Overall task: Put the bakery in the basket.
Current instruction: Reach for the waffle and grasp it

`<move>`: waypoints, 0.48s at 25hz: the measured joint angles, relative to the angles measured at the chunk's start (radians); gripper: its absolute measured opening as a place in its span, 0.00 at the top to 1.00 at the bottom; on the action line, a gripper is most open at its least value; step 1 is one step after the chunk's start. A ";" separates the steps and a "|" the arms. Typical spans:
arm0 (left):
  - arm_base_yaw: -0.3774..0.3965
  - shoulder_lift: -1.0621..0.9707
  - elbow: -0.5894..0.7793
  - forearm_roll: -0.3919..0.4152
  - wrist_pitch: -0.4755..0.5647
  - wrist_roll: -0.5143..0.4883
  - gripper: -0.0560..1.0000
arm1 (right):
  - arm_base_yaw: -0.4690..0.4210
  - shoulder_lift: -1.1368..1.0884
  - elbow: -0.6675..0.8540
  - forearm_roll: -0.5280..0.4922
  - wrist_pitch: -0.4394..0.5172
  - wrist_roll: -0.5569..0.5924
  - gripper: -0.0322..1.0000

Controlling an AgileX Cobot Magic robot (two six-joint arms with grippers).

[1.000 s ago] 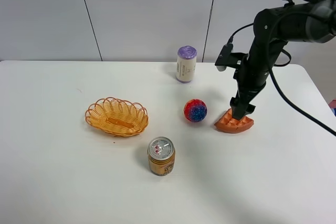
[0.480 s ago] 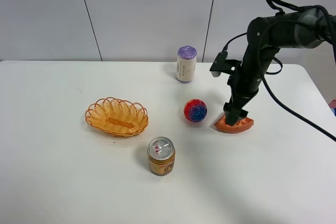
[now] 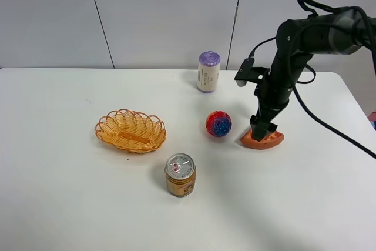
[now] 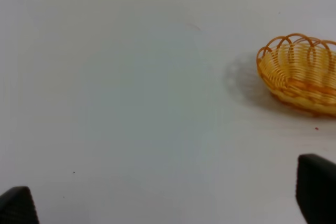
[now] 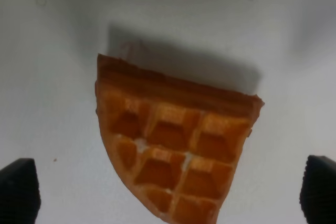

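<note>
Orange waffle [image 3: 265,140] flat on desk [image 3: 59,204], right of centre; right pincer [image 3: 262,129] has shifted astride it, now lowering slowly, wide open, empty. Grasp pending. Left pincer [image 4: 167,200] spread wide, empty.

White table [image 3: 70,204]: basket [image 3: 130,130], can [image 3: 180,175], speckled ball [image 3: 218,123], waffle wedge [image 3: 270,141], purple-capped cylinder [image 3: 208,72].

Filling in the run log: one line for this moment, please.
right gripper: open, straddling waffle | left gripper: open, empty | basket: empty
</note>
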 joint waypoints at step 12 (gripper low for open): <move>0.000 0.000 0.000 0.000 0.000 0.000 0.00 | 0.000 0.061 -0.003 -0.047 0.000 0.000 0.00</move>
